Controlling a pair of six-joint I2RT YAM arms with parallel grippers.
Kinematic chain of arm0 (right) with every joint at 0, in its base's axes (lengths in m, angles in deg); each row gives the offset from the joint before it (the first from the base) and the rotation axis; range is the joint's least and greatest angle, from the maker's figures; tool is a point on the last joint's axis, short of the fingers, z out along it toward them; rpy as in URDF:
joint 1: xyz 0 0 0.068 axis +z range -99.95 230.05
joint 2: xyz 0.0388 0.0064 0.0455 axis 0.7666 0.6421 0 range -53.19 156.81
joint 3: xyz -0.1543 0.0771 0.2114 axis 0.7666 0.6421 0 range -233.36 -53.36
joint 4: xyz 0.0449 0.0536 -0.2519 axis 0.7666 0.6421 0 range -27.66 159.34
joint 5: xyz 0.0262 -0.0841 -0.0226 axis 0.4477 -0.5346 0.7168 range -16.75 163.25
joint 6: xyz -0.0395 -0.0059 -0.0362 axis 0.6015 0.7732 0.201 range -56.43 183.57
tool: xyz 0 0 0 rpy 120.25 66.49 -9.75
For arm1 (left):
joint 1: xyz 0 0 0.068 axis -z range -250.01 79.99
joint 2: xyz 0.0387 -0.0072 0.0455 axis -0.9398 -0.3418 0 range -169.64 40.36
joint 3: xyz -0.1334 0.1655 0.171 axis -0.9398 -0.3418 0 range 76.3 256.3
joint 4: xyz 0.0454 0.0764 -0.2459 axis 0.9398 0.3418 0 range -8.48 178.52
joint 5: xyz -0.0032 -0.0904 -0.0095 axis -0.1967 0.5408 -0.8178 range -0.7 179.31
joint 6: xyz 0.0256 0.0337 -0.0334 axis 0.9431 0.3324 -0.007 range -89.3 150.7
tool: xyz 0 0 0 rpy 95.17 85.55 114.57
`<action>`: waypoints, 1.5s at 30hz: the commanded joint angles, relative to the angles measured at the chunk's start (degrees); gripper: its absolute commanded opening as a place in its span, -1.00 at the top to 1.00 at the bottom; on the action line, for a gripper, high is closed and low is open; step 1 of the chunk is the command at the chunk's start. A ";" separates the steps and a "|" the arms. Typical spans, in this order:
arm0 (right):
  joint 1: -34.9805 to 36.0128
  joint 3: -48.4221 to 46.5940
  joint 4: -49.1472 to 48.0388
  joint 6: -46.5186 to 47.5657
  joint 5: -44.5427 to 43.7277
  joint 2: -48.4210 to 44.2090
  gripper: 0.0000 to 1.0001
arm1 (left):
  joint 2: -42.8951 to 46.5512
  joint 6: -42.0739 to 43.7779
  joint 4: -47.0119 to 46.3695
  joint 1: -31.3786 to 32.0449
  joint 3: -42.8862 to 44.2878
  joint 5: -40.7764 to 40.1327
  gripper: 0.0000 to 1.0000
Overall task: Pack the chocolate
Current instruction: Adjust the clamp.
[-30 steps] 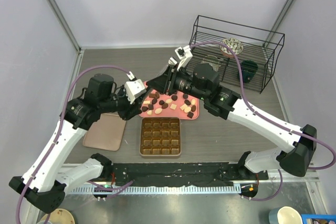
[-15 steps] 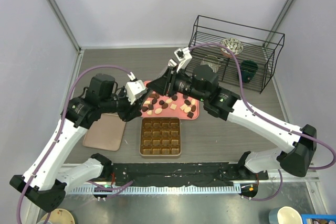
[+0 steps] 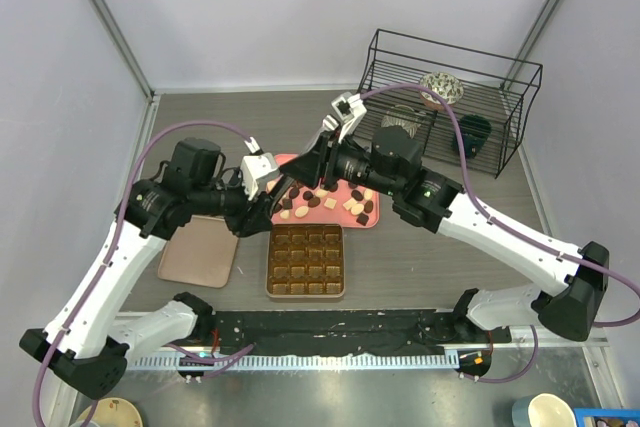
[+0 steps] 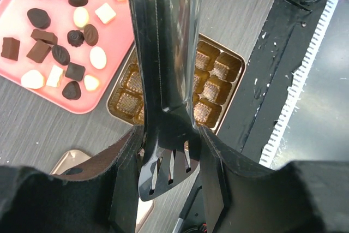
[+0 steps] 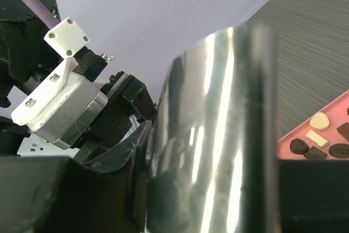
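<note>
Overhead view of two robot arms reaching inward over a grey table (image 3: 430, 257) so that their end effectors meet above the near-left corner of a pink tray (image 4: 122, 31). The chocolates (image 4: 90, 34), dark brown, mid-brown and cream-white pieces in round, oval and square shapes, lie scattered loose on this tray. Just beside it, on the side nearer the arm bases, sits a gold-brown gridded box (image 3: 305, 260). A flat tan tray (image 3: 198, 250) lies to the left of the box, under the left arm. A black wire rack (image 3: 450, 77) stands at the far right of the table. In the left wrist view, the left end effector (image 4: 169, 135) is clamped on a slotted tool (image 4: 163, 53), with a finger pressed against each side of its black part, and the tool's shiny metal shaft runs out over the box and the tray edge. In the right wrist view, the right end effector (image 5: 212, 145) grips a shiny metal piece (image 5: 218, 107) that fills the gap between its fingers. This piece is blurred, and it cannot be told whether it belongs to the same tool.
</note>
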 commanded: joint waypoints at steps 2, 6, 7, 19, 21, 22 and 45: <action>0.28 0.06 1.41 3.71 1.21 -1.42 0.27 | 0.76 -0.03 0.31 0.21 2.92 4.66 0.49; 0.20 0.05 1.41 4.06 1.65 -1.33 0.19 | 1.02 -0.03 0.66 0.21 3.01 4.84 0.48; 0.20 -0.03 1.41 4.15 1.74 -1.33 0.17 | 1.11 -0.03 0.66 0.30 3.01 4.92 0.48; 0.20 -0.12 2.90 4.06 2.97 -1.60 0.01 | 2.08 -0.03 0.22 0.21 2.04 4.40 0.47; 0.20 -0.29 2.99 3.98 3.23 -1.60 0.00 | 2.25 0.14 0.13 0.21 1.78 4.13 0.47; 0.20 -0.30 2.99 3.89 3.41 -1.60 0.01 | 2.34 0.23 -0.04 0.21 1.78 3.96 0.47; 0.20 -0.56 10.10 12.84 -9.22 -0.82 0.98 | 5.24 -7.74 -3.82 -0.84 6.00 -14.39 -1.00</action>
